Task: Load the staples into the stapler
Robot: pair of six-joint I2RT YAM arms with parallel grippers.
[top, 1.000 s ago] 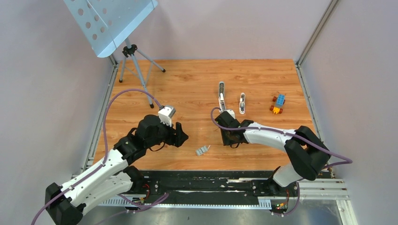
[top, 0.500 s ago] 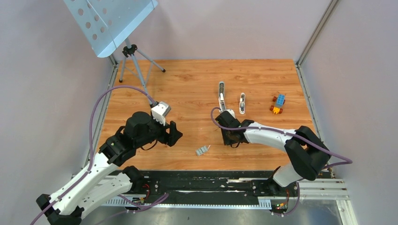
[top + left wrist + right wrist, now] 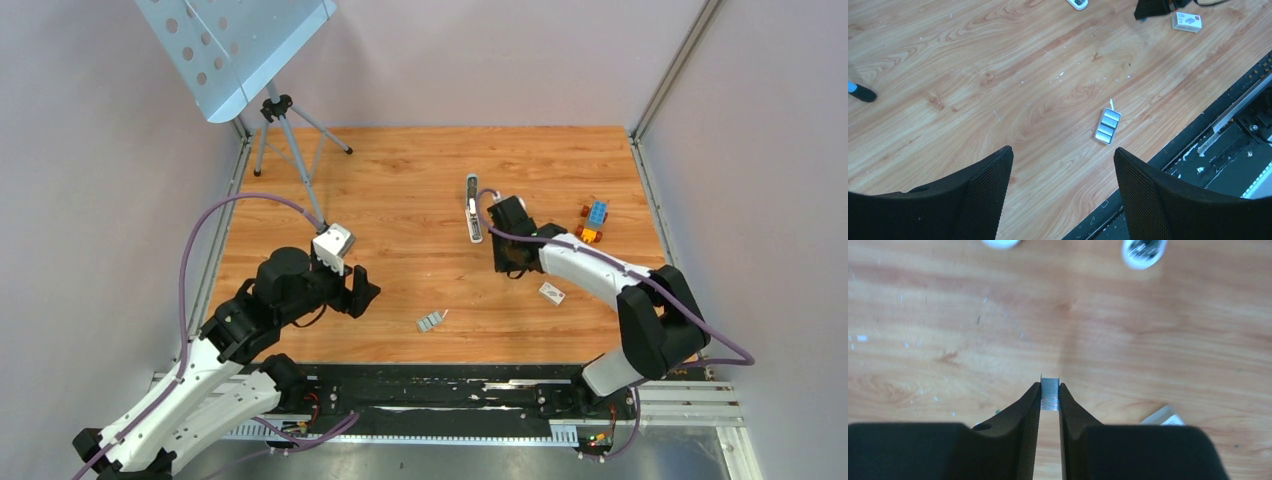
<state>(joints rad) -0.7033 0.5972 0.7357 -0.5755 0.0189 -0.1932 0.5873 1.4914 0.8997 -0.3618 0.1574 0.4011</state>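
**Right gripper** [image 3: 1050, 390]: fingers pinched together on a short staple strip [image 3: 1050, 396], carried above bare wood.

**Stapler** [image 3: 473, 208]: lies lengthwise on the table, just left of that gripper.

**Staples** [image 3: 1107, 126]: ribbed block near the front edge.

**Left gripper** [image 3: 1063, 151]: hovers short of the block, fingers spread, holding nothing.

**White box** [image 3: 1187, 21]: sits beside the right arm.

**Handling note:** align the strip with the stapler's channel. Keep it level and lower it slowly. Let go only once it is seated, since a skewed strip would likely jam or tip out.
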